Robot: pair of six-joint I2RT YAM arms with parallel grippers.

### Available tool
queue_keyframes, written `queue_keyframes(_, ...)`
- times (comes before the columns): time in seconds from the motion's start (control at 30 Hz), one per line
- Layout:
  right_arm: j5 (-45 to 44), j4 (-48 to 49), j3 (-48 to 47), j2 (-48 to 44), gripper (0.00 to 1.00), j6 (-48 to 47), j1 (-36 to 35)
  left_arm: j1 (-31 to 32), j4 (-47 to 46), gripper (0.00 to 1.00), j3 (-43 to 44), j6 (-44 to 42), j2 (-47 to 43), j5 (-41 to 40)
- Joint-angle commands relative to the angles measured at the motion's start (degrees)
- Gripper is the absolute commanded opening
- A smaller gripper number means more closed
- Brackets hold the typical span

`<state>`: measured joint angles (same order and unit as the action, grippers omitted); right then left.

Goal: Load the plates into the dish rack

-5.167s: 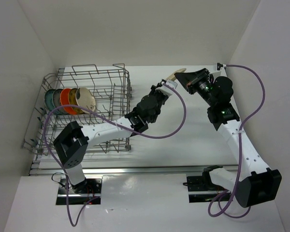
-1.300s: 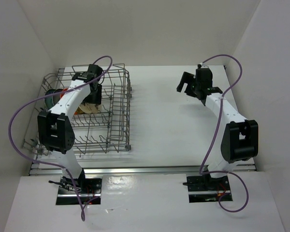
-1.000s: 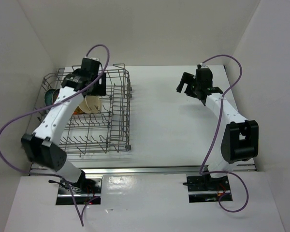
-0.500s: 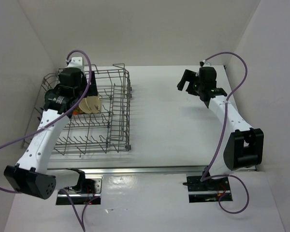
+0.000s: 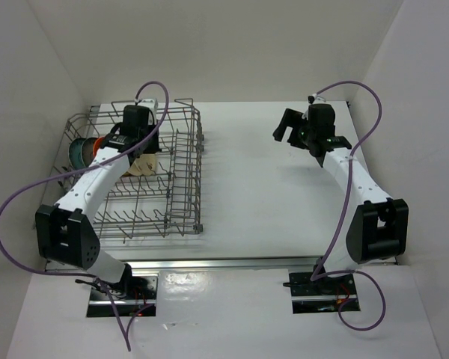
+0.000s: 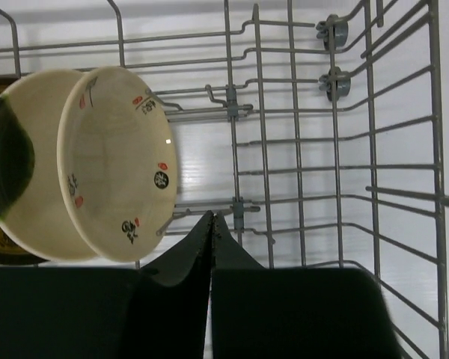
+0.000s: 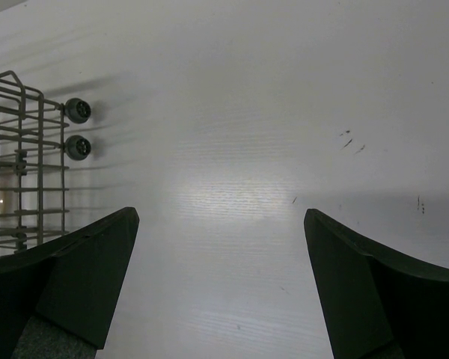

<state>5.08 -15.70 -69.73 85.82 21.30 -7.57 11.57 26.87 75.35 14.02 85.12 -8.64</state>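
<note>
Small round ceramic plates (image 6: 116, 164) are stood on edge in a row at the 9 o'clock side of the large grey wire dish rack (image 5: 183, 196). None is seen on the white tabletop (image 5: 269, 202), so loading is judged complete. The left gripper (image 6: 212, 218) is clenched, empty, beside the row. The right gripper (image 7: 221, 217), at 1 o'clock, is spread wide, empty.

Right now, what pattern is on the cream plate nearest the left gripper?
Small red and black marks on the cream plate; see left wrist view.

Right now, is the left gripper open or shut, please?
Shut and empty: the left gripper shows no gap between its jaws, beside a cream plate.
</note>
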Motion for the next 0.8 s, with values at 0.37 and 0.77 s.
queue_keyframes(0.37, -2.62, 0.32, 1.01, -1.89, 1.0, -1.52, 0.1, -5.51, -1.21, 0.0, 5.6, 2.41, 9.01, -5.58)
queue_keyframes(0.77, -2.09, 1.38, 1.0, 0.31, 1.0, -2.05, 0.1, -9.37, 0.81, 0.0, 6.03, 3.47, 11.38, -12.19)
